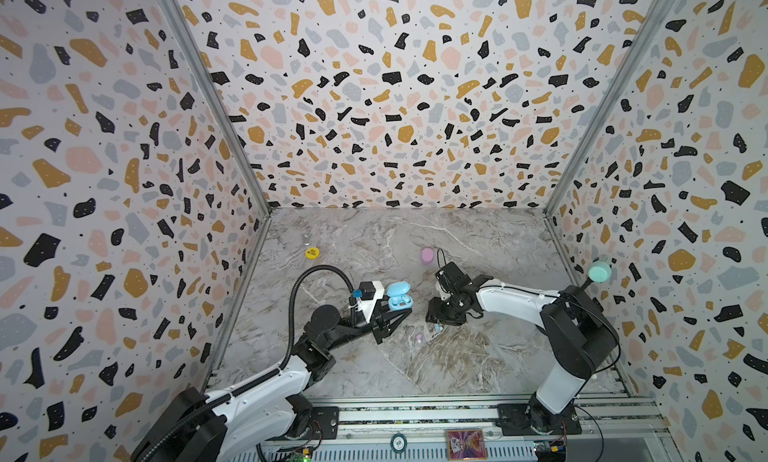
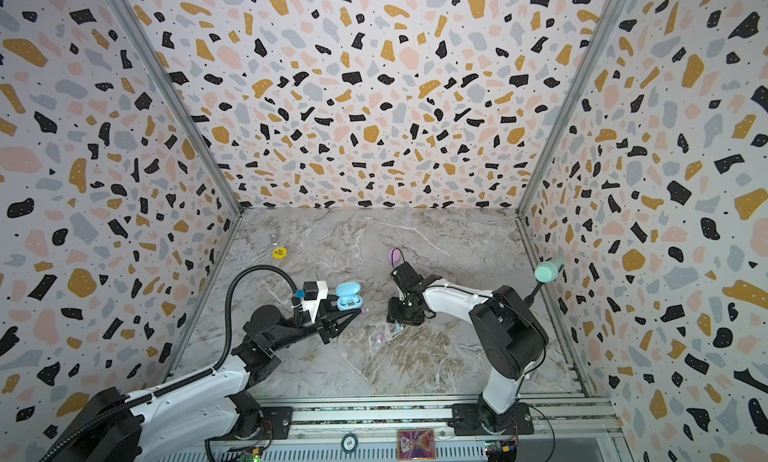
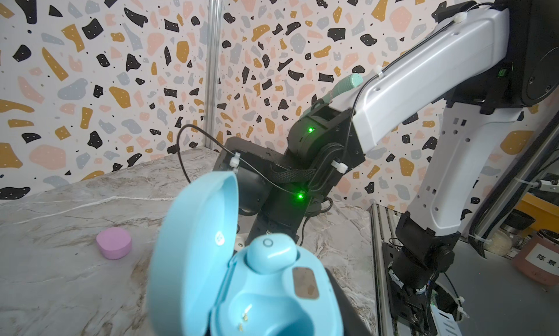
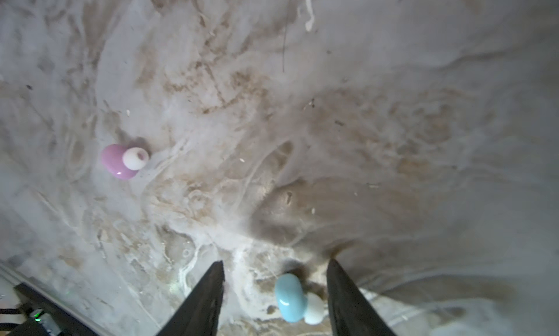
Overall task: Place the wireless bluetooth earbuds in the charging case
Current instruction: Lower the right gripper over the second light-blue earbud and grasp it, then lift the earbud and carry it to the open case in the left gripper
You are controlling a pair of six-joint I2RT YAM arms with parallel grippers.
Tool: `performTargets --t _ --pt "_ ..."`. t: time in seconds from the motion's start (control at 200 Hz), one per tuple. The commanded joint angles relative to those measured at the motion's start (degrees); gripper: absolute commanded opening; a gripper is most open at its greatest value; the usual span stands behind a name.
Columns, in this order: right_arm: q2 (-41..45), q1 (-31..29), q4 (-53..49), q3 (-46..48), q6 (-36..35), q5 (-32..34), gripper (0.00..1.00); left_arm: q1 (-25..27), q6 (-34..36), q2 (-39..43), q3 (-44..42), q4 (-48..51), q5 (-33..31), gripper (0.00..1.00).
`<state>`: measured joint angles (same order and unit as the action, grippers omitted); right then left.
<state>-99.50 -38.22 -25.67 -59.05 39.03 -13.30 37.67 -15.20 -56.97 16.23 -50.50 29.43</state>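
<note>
Blue charging case (image 3: 242,277) fills the left wrist view, its lid (image 3: 193,243) swung up and a seated earbud (image 3: 270,253) sitting in one socket. The other socket shows its gold contacts. Left gripper (image 1: 402,312) is clamped tight on this case, holding it by the base. To the right of the case and a little nearer the arm bases, the right gripper (image 4: 275,263) points down at the marble table (image 1: 457,368) with its fingers parted, gripping nothing. A loose blue earbud (image 4: 289,298) lies on the marble between them — its white tip just beside one finger, well clear of the other. A pink earbud (image 4: 116,162) lies on the table in front of the case. Beyond the case, toward the back wall, sits a closed pink case (image 1: 427,256).
</note>
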Motion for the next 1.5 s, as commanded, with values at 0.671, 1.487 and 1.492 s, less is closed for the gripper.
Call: performTargets --t 0.671,1.487,1.492 --pt "-5.64 -2.37 -14.14 -8.78 -11.95 3.54 0.31 -0.40 0.47 0.71 0.47 -1.45 0.35 0.22" --pt "-6.20 -4.68 -15.65 -9.86 -12.05 6.85 0.15 -0.36 0.40 0.99 0.47 -0.95 0.10 0.22" --pt "-6.17 -4.68 -15.64 -9.86 -12.00 6.82 0.15 -0.38 0.42 0.99 0.47 -0.98 0.10 0.22"
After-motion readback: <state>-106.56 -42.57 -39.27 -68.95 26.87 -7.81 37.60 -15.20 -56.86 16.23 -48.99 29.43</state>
